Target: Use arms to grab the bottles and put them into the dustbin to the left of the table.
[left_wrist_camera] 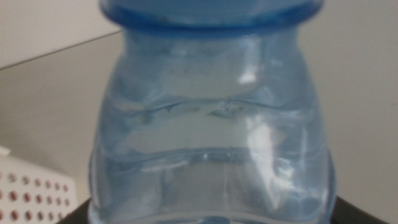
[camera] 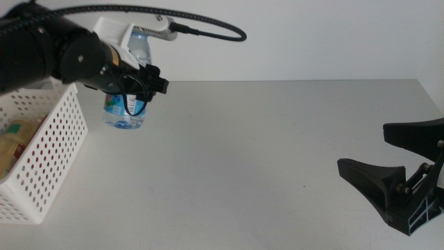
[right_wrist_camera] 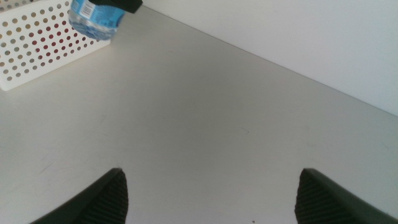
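Observation:
My left gripper [camera: 142,80] is shut on the small clear water bottle [camera: 126,111], holding it upright by its upper body just to the right of the dustbin [camera: 52,132], a white perforated basket at the table's left edge. The bottle [left_wrist_camera: 211,124] fills the left wrist view, blue cap at the top. Something yellow lies inside the basket. My right gripper [camera: 362,147] waits open near the table's right front, nothing between its fingers. In the right wrist view, the held bottle [right_wrist_camera: 96,18] shows beside the basket [right_wrist_camera: 37,37].
The light grey table [camera: 263,153] stretches bare between the two arms. A black cable [camera: 208,28] loops over the left arm. A white wall stands behind the table's far edge.

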Motion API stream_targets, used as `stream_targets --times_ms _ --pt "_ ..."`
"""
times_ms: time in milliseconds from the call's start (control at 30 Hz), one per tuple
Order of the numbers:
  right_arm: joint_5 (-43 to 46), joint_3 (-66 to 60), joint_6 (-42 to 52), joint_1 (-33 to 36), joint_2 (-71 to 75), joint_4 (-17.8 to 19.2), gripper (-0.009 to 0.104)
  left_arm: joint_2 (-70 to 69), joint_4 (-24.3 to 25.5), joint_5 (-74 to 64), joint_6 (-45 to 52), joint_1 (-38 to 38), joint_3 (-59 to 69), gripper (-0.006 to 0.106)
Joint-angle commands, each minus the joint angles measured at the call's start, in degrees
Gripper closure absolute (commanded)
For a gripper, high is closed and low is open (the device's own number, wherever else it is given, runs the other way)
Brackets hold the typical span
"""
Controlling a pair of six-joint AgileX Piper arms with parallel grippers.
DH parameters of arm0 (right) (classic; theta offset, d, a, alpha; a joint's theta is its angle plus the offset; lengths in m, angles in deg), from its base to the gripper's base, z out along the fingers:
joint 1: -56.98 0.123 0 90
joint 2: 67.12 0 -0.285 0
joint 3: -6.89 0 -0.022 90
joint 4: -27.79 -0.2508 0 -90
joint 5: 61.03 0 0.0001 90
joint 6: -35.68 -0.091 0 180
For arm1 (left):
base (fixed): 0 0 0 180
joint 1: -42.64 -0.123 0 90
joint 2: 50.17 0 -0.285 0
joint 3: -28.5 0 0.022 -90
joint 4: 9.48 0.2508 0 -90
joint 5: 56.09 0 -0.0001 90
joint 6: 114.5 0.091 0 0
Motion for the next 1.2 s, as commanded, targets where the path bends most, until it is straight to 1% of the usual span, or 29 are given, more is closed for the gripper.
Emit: stream_targets --times_ms 0,133,233,333,500,633,733,833,933,1033,1100,1167 --pt "4.07 2.05 0.51 -0.20 0.30 0.25 0.020 -4.10 -0.43 -8.53 3.73 -0.61 -7.79 0.102" --pt "4.07 2.05 0.51 -0.20 0.30 0.25 0.020 -3.45 -3.76 -24.65 12.00 -4.45 -17.25 0.102" --pt "4.07 2.05 0.51 -0.20 0.30 0.25 0.020 -3.29 -5.89 -30.05 16.63 -9.19 -21.78 0.102" --pt "4.07 2.05 0.51 -0.20 0.30 0.25 0.020 -3.29 -7.07 -32.53 18.31 -15.08 -24.78 0.102" --pt "4.07 2.05 0.51 -0.20 0.30 0.25 0.020 -2.65 -4.36 -34.68 21.13 -22.80 -25.58 0.102" --pt "4.07 2.05 0.51 -0.20 0.30 0.25 0.020 -0.44 -5.92 -35.21 24.20 -28.82 -25.58 0.102" --pt "4.07 2.05 0.51 -0.20 0.30 0.25 0.020 2.89 -6.56 -37.10 24.50 -32.45 -25.58 0.102" --pt "4.07 2.05 0.51 -0.20 0.30 0.25 0.020 6.76 -7.20 -37.36 24.50 -34.16 -25.58 0.102" --pt "4.07 2.05 0.51 -0.20 0.30 0.25 0.020 10.03 -7.28 -37.24 24.50 -34.17 -25.58 0.102" --pt "4.07 2.05 0.51 -0.20 0.30 0.25 0.020 12.81 -8.85 -37.49 24.50 -33.96 -25.58 0.102" --pt "4.07 2.05 0.51 -0.20 0.30 0.25 0.020 14.02 -10.10 -37.49 24.55 -33.96 -25.58 0.099" --pt "4.07 2.05 0.51 -0.20 0.30 0.25 0.020 14.75 -10.81 -37.37 24.96 -33.96 -25.58 0.093"
